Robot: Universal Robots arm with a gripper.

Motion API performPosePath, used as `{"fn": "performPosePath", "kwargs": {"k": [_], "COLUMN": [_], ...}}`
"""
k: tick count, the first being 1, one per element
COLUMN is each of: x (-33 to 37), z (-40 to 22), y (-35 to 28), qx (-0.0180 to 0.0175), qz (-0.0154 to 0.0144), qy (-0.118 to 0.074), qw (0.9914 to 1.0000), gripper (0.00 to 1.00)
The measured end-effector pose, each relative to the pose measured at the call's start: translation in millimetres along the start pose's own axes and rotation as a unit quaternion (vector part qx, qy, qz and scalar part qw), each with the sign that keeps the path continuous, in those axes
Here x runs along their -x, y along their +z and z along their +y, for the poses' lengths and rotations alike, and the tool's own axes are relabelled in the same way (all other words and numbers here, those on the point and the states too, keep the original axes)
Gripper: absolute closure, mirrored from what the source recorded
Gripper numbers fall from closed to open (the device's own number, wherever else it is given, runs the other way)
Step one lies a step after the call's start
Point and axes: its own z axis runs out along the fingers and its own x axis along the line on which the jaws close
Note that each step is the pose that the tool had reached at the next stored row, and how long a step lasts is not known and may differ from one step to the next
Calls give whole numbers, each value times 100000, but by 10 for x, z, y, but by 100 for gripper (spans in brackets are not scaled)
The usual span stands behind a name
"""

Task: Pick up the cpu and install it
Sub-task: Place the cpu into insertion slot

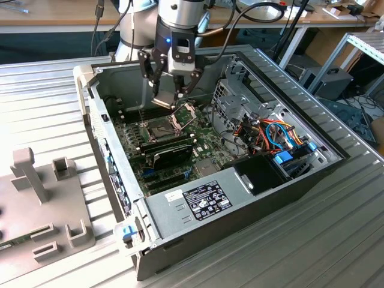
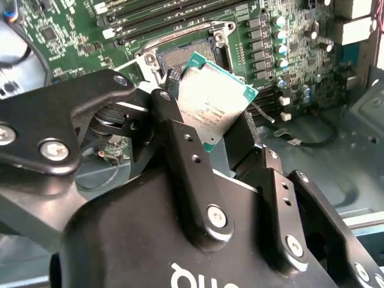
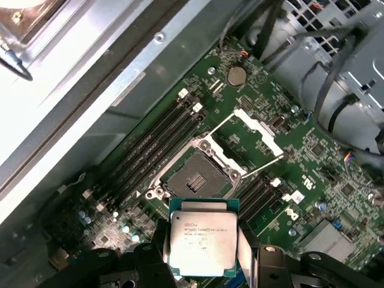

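Cpu (image 3: 203, 243): clamped by opposite edges btwn gripper (image 1: 167, 96) fingers. Hangs just above open socket (image 1: 157, 127), approx 6 o'clock from fingers, exterior view.

In the exterior view we look down on the open computer case (image 1: 90, 102) from some way off. Both wrist views sit close above the motherboard (image 3: 312, 150), sharing its socket (image 3: 195, 177) and the cpu (image 3: 203, 243).

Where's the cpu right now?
Held in the gripper inside the case, the cpu hangs above the motherboard beside the open socket, seen in both wrist views.
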Motion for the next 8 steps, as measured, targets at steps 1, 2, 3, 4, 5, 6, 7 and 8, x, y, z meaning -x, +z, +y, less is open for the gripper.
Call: {"fn": "performPosePath", "kwargs": {"k": [1,2,3,4,5,6,7,8], "x": [0,0,0,0,0,0,0,0], "z": [0,0,0,0,0,0,0,0], "y": [1,2,3,3,4,4,4,5], "qx": [-6,-7,-10,-19,-21,-25,-31,-40], "qz": [49,81,125,158,193,219,246,268], "qy": [1142,1879,2851,3608,4463,5028,5808,6474], "qw": [99993,99982,99959,99935,99900,99873,99831,99790], "gripper": [45,45,45,45,45,45,45,45]}}
